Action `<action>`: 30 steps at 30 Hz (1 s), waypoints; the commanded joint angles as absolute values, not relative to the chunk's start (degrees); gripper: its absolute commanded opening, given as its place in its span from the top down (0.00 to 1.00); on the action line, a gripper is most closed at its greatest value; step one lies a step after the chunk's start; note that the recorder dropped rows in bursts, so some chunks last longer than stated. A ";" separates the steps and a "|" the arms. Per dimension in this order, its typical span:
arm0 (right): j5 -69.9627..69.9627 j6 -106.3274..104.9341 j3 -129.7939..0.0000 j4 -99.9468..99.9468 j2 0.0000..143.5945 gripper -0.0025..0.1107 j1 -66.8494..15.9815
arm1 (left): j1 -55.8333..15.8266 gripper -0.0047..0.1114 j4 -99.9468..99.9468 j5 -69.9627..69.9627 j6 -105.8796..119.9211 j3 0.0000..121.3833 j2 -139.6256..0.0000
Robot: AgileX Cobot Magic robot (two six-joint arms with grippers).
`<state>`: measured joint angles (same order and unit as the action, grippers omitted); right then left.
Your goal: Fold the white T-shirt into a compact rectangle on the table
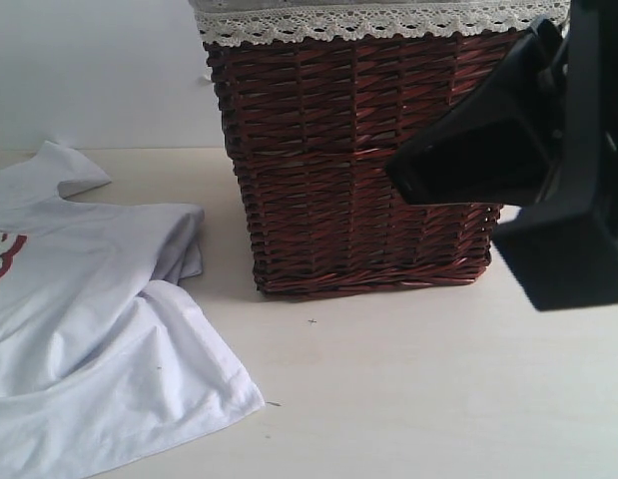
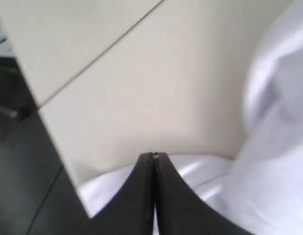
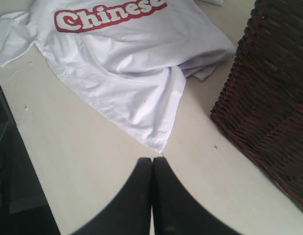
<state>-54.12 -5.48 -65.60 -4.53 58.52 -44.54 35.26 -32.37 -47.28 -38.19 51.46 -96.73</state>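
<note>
The white T-shirt (image 1: 79, 329) lies rumpled on the table (image 1: 408, 399) at the left of the exterior view, part of its red-outlined lettering (image 1: 1, 254) showing at the edge. In the right wrist view the lettering (image 3: 109, 14) faces up. My right gripper (image 3: 152, 159) is shut and empty over bare table, just short of the shirt's near corner (image 3: 158, 144). My left gripper (image 2: 152, 155) is shut above the shirt's white cloth (image 2: 273, 161) near a table edge; nothing shows between its jaws. The left gripper is outside the exterior view.
A tall brown wicker basket (image 1: 358, 160) with a lace-trimmed lining (image 1: 378, 20) stands just right of the shirt. The right arm's black body (image 1: 548, 190) hangs in front of the basket's right side. The table's edge (image 3: 24, 142) runs near the left gripper.
</note>
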 commanded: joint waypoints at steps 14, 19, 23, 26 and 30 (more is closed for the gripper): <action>-53.41 -5.96 -65.33 -4.44 58.04 0.98 -44.31 | 34.60 0.96 -17.98 -46.21 -12.63 45.89 -104.81; -53.41 -5.96 -65.33 -4.31 58.04 0.98 -44.31 | 35.03 0.96 -36.89 -52.58 -27.80 51.66 -108.38; -53.55 -5.96 -65.33 -4.31 58.04 0.98 -44.31 | 35.31 0.96 -41.55 -55.51 -38.19 53.42 -108.61; -53.66 -5.96 -65.33 -4.31 58.04 0.98 -44.31 | 35.31 0.96 -38.80 -55.39 -36.88 53.49 -108.61; -53.66 -5.96 -65.33 -4.31 58.04 0.98 -44.31 | 35.20 0.96 -32.13 -53.92 -31.37 53.49 -108.61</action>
<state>-54.12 -5.60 -65.60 -4.53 58.52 -44.54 35.32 -36.44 -54.82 -34.45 53.21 -108.73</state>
